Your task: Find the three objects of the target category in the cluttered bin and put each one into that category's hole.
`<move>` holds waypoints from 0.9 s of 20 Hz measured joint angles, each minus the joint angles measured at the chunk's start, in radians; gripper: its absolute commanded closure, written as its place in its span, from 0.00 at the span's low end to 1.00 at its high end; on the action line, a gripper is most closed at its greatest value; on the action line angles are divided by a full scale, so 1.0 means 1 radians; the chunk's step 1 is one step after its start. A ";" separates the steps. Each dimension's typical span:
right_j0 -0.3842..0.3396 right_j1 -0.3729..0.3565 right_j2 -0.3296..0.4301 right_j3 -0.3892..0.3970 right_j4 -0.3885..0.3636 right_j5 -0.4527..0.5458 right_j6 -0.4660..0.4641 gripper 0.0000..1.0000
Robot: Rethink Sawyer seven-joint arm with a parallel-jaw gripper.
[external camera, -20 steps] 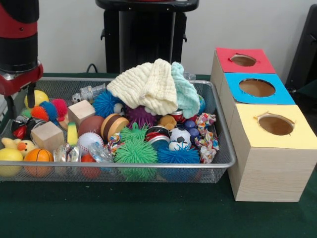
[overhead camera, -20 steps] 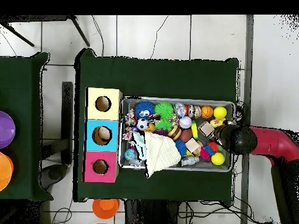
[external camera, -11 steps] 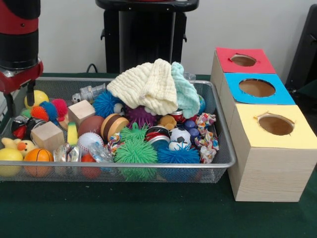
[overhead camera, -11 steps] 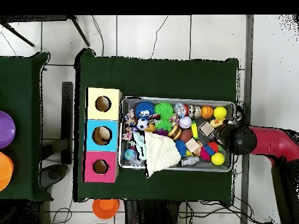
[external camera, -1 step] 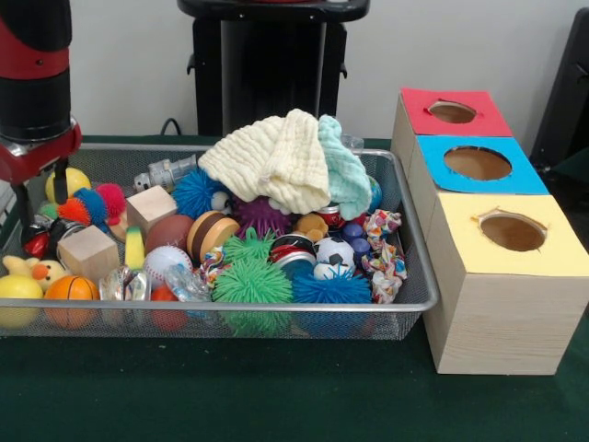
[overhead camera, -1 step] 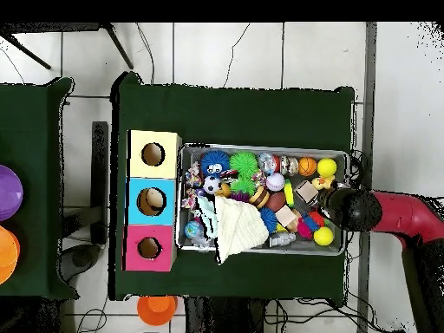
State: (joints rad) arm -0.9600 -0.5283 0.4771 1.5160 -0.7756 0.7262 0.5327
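Note:
A wire mesh bin (external camera, -1 step: pixel 276 304) is piled with toys: green (external camera, -1 step: pixel 251 281) and blue (external camera, -1 step: pixel 331 287) spiky balls, two wooden cubes (external camera, -1 step: pixel 87 250), small sport balls and a pale yellow cloth (external camera, -1 step: pixel 271 157) heaped on top. My gripper (external camera, -1 step: pixel 39 207) hangs over the bin's left end, open, with nothing between its fingers. It sits above a black and red toy (external camera, -1 step: pixel 37 237) and next to a yellow ball (external camera, -1 step: pixel 75 181). In the overhead view the arm's head (overhead camera, -1 step: pixel 349 208) covers the gripper at the bin's right end (overhead camera, -1 step: pixel 345 173). Right of the bin stand three wooden boxes with holes in red (external camera, -1 step: pixel 452 111), blue (external camera, -1 step: pixel 477 163) and yellow (external camera, -1 step: pixel 513 232) tops.
A mint cloth (external camera, -1 step: pixel 348 175) lies beside the yellow one. The table has a dark green cover (external camera, -1 step: pixel 276 396). Overhead, an orange object (overhead camera, -1 step: pixel 157 307) lies on the floor, and a purple bowl (overhead camera, -1 step: pixel 7 192) sits on a second table.
The arm drifted slightly outward from the bin's end and came back, dipping a little. The toys and cloths have not moved.

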 measured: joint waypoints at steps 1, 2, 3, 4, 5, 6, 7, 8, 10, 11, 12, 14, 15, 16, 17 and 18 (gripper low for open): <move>-0.003 0.008 0.000 -0.001 0.000 -0.006 0.000 0.00; -0.007 0.015 0.000 -0.001 0.000 -0.016 0.000 0.00; -0.012 0.026 0.000 -0.001 0.000 -0.034 0.000 0.00; -0.014 0.028 0.000 -0.001 -0.001 -0.040 0.000 0.00; -0.015 0.031 0.000 -0.001 -0.001 -0.047 0.000 0.00; -0.018 0.035 0.000 0.000 -0.003 -0.068 0.000 0.00; -0.018 0.035 0.000 0.000 -0.004 -0.077 0.000 0.00; -0.018 0.036 0.000 0.000 -0.004 -0.082 0.000 0.00; -0.017 0.035 0.000 0.001 -0.004 -0.098 0.000 0.00; -0.017 0.035 0.000 0.001 -0.004 -0.108 0.000 0.00; -0.017 0.035 0.000 0.001 -0.006 -0.112 0.000 0.00; -0.015 0.033 0.000 0.001 -0.012 -0.121 0.000 0.00; -0.014 0.032 0.000 0.002 -0.016 -0.126 0.000 0.00; -0.013 0.031 0.000 0.002 -0.021 -0.131 0.000 0.00; -0.011 0.029 0.000 0.002 -0.025 -0.133 0.000 0.00; -0.010 0.028 0.000 0.002 -0.029 -0.133 0.000 0.00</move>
State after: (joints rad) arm -0.9700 -0.5000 0.4771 1.5181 -0.8042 0.5934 0.5327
